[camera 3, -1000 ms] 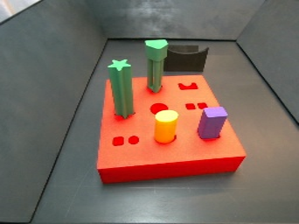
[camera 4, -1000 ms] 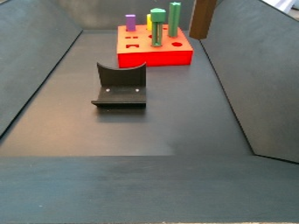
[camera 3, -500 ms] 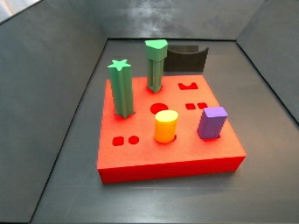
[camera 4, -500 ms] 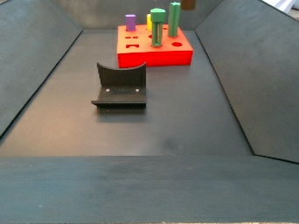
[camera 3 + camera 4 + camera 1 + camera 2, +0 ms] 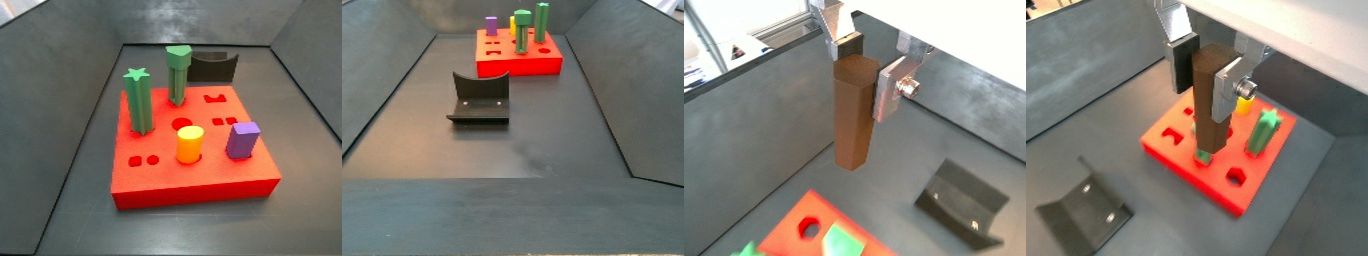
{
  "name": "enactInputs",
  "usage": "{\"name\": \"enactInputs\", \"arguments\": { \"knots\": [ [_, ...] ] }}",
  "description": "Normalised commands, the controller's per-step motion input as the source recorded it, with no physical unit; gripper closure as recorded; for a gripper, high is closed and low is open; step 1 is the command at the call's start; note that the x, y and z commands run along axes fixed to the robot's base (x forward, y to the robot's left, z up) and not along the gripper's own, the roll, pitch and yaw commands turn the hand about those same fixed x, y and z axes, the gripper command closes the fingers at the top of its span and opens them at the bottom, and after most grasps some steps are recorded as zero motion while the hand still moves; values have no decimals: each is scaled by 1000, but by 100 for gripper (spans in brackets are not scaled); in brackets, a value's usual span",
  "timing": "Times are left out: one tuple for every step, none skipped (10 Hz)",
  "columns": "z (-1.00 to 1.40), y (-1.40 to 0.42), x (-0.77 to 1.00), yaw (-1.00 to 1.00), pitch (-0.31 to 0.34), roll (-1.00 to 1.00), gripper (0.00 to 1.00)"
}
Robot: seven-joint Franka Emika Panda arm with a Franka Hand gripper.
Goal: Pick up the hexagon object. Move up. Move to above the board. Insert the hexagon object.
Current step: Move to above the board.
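Note:
My gripper [image 5: 865,75] is shut on the brown hexagon object [image 5: 854,110], a long upright prism held near its upper end between the silver fingers; both also show in a wrist view [image 5: 1207,80], the prism [image 5: 1211,100] hanging high over the red board [image 5: 1173,150]. The board also shows in a wrist view [image 5: 791,235] and in both side views [image 5: 201,175] [image 5: 536,65]. The gripper and the hexagon object are out of view in both side views.
On the board stand a green star peg [image 5: 138,100], a tall green peg [image 5: 178,75], a yellow cylinder [image 5: 190,144] and a purple block [image 5: 242,140]. The dark fixture [image 5: 478,97] stands on the grey floor, apart from the board. Sloped grey walls enclose the floor.
The brown hexagon object showed at the top of a side view beside the board, then rose; now it is out of that view. The board and its pegs have not moved.

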Motion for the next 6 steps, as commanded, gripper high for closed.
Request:
{"name": "enactInputs", "arguments": {
  "knots": [
    [209,-1000,220,11,138,2,100],
    [211,-1000,234,9,134,-7,100],
    [213,-1000,259,5,130,17,100],
    [209,-954,266,1,126,14,100],
    [111,-478,174,9,130,24,100],
    [73,-291,139,8,126,31,100]
  ]
}}
